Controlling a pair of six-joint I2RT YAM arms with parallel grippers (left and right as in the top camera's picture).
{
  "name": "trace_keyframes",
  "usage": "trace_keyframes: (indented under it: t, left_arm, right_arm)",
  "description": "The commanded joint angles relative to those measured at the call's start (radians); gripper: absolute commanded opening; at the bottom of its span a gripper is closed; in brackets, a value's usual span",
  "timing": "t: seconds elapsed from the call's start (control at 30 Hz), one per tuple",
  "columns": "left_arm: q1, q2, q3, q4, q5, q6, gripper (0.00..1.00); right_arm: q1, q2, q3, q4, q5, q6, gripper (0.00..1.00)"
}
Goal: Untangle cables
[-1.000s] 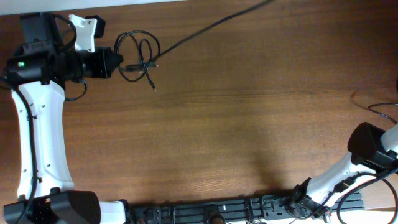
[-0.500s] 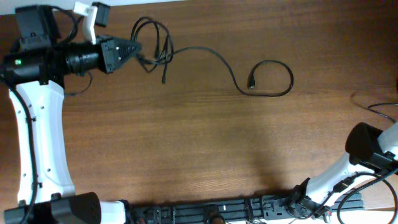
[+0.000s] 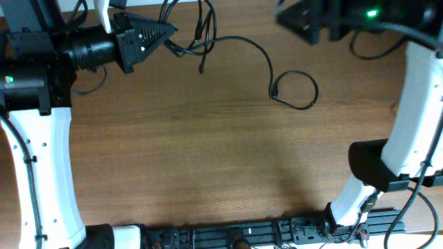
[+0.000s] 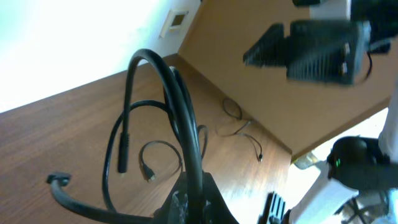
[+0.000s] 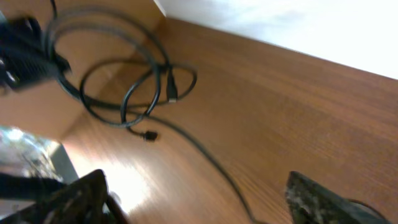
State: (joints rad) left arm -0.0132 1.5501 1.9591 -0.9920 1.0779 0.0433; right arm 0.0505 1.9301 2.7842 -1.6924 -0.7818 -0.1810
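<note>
Soft, even light lies on my table (image 3: pixel 208 152), with a faint shadow near its lower middle. Both my wrist views burn white at the wall (image 4: pixel 62 37). The right one is smeared, its cables (image 5: pixel 124 81) blurred.

I count two white robot arms with black joints, the left arm (image 3: pixel 38 159) and the right arm (image 3: pixel 410 97). Each carries one black two-finger gripper, the left gripper (image 3: pixel 168 30) and the right gripper (image 5: pixel 199 200), so two in all. There is one brown wooden table (image 3: pixel 208 159). The thin black flexible cables (image 3: pixel 201 45) form one tangled bunch, with one strand running off into one separate loop (image 3: pixel 299 90). I cannot tell how many cords make up the bunch. From overhead I make out two small dark plug ends: the plug below the bunch (image 3: pixel 201 68) and the plug at the loop (image 3: pixel 275 93). Two green indicator lights glow, the left light (image 3: pixel 9 79) and the right light (image 3: pixel 372 12).
</note>
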Motion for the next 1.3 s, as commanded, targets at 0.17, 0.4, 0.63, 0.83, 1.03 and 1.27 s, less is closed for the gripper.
trace_keyframes:
  t: [0.17,0.4,0.63,0.83,1.03,1.27]
  left_arm:
    - [0.0,-0.027,0.023,0.023,-0.003,-0.216,0.02]
    - [0.0,-0.031,0.023,0.023,-0.001,-0.527,0.01]
    - [0.0,-0.032,0.023,0.023,-0.002,-0.555,0.01]
    - [0.0,-0.032,0.023,0.023,-0.002,-0.555,0.01]
    - [0.0,-0.032,0.023,0.008,-0.005,-0.533,0.01]
    - [0.0,-0.032,0.023,-0.148,-0.173,-0.43,0.08]
  right_arm:
    - [0.189,0.003,-0.119,-0.005,0.309,-0.313,1.0]
    - [0.234,0.003,-0.305,0.051,0.304,-0.513,1.0]
    - [0.267,0.003,-0.367,0.133,0.281,-0.517,0.58]
    - [0.271,0.003,-0.367,0.142,0.278,-0.472,0.12]
    - [0.268,-0.01,-0.365,0.262,0.29,-0.285,0.04]
    - [0.268,-0.089,-0.355,0.414,0.29,-0.093,0.04]
